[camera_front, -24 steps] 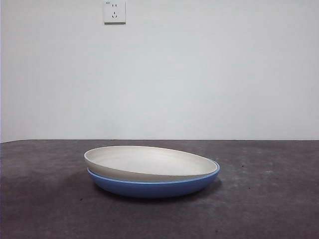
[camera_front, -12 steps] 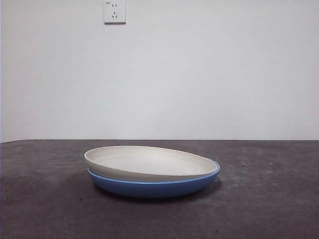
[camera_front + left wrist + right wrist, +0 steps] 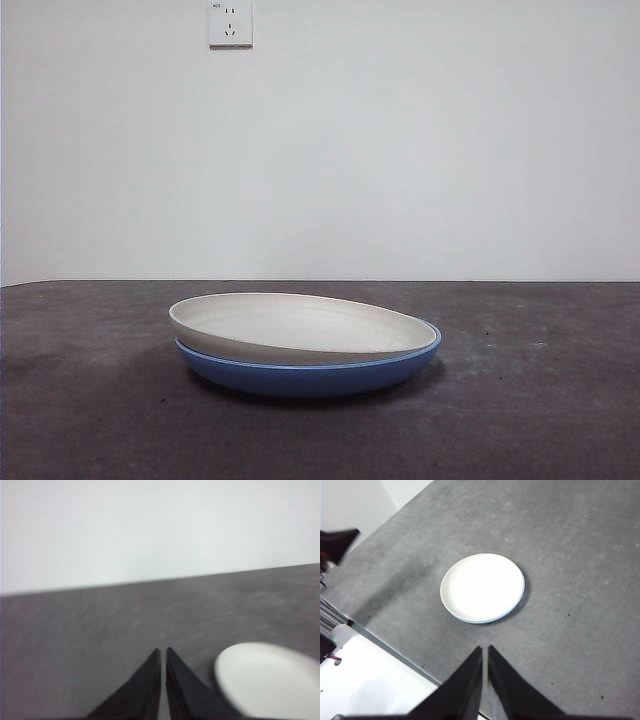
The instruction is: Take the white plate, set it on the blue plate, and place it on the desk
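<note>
The white plate (image 3: 300, 325) sits a bit tilted in the blue plate (image 3: 310, 372), maybe off-center. Both grippers (image 3: 163, 652) (image 3: 484, 650) hang away from it, jaws together.

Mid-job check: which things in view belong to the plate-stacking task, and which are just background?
Part of the job:
- white plate, resting tilted in the blue plate
- blue plate, under it
- desk, bearing both
- left gripper and right gripper, both shut, holding nothing, clear of the plates

Just background:
- wall socket
- wall
</note>
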Controlling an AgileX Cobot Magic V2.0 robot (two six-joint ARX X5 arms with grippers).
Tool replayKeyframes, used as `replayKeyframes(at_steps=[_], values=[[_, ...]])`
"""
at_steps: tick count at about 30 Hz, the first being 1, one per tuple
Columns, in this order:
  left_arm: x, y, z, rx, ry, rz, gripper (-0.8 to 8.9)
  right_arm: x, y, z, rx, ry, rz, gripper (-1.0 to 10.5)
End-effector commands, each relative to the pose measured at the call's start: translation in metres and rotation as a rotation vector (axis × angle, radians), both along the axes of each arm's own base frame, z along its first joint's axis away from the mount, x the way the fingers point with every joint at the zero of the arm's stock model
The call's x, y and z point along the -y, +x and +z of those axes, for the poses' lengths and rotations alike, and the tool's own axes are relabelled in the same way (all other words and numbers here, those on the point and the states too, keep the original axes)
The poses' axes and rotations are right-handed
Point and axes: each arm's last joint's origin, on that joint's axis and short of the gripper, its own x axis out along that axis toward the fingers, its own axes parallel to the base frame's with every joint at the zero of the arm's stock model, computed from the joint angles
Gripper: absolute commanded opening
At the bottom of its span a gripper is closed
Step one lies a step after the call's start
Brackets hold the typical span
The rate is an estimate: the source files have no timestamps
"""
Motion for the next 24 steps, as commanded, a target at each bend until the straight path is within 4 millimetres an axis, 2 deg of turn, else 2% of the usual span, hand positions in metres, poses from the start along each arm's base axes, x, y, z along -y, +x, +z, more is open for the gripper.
replayKeyframes(at_steps=[1, 6, 12, 24], values=[[-0.003, 0.003, -0.02, -0.024, -0.059, 0.102, 0.19, 0.002, -0.004, -0.003, -0.056, -0.031, 0.005, 0.1], [-0.007, 0.003, -0.044, -0.046, -0.056, 0.23, 0.19, 0.002, -0.004, -0.003, -0.056, -0.031, 0.004, 0.1], [-0.008, 0.001, -0.062, -0.094, -0.015, 0.254, 0.19, 0.002, -0.004, -0.003, -0.056, -0.031, 0.004, 0.1], [-0.008, 0.001, -0.068, -0.139, 0.037, 0.25, 0.19, 0.002, -0.004, -0.003, -0.056, -0.031, 0.004, 0.1]])
